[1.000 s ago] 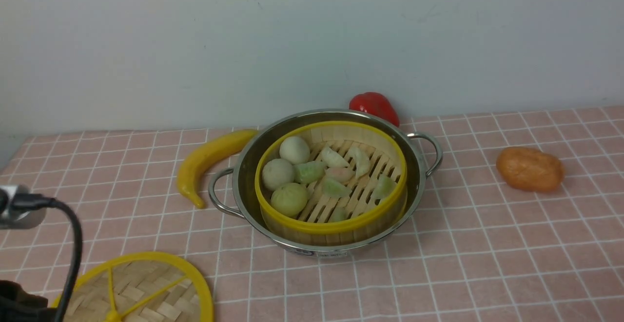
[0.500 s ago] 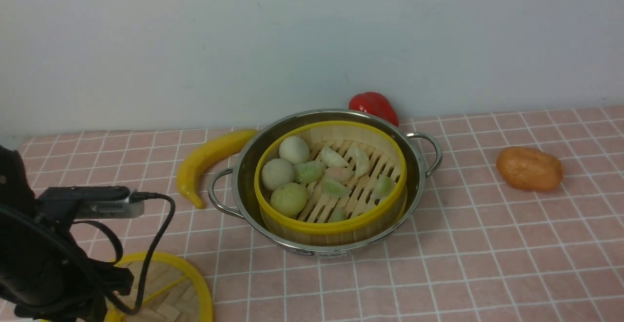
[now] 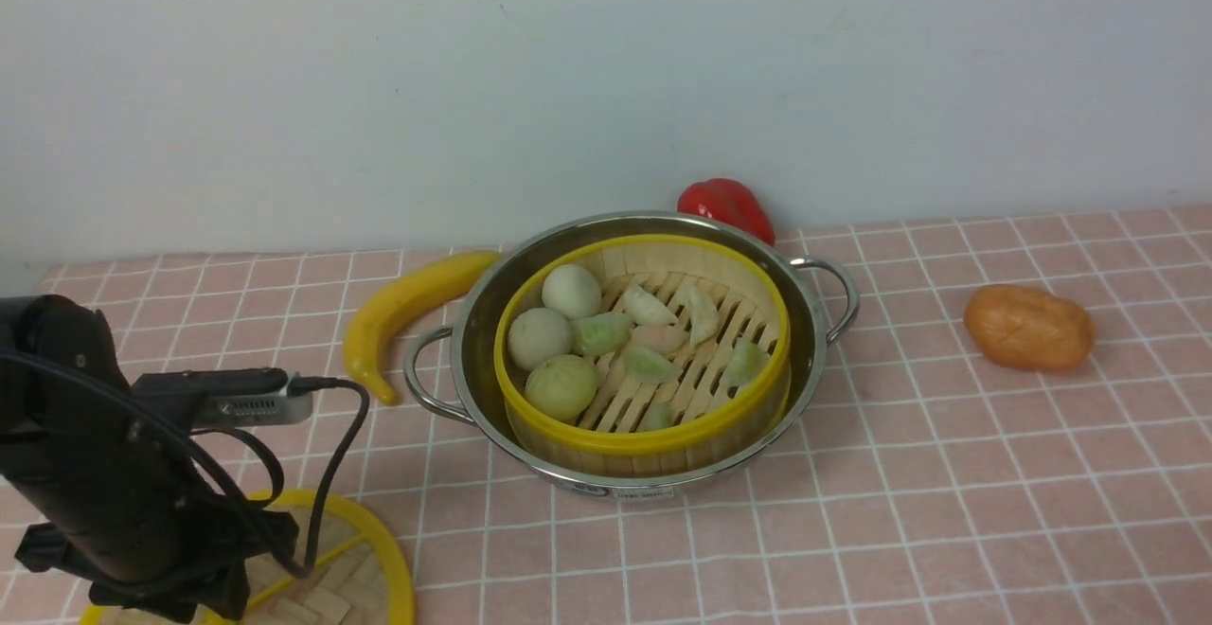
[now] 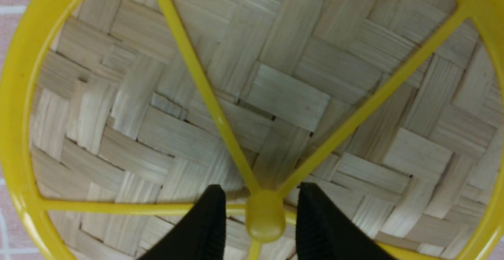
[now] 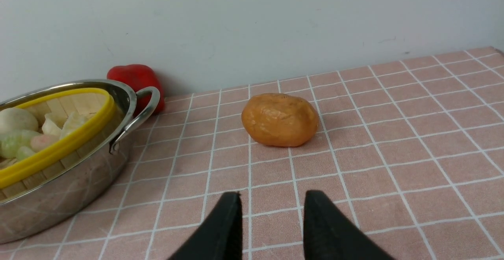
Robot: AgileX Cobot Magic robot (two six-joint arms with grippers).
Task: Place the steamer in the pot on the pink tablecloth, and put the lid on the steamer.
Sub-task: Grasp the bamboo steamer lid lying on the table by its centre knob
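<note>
The steamer (image 3: 644, 346) sat inside the pot (image 3: 636, 478). The left arm's fingers (image 4: 210, 216) stood wide, either side of the knob on the lid (image 3: 383, 549); the right arm's fingers (image 5: 230, 220) stood apart too, facing the pink tablecloth (image 3: 933, 473).

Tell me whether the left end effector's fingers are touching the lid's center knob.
Apart. The left wrist view shows the left end effector open around the knob, a gap visible on each side between finger and knob.
</note>
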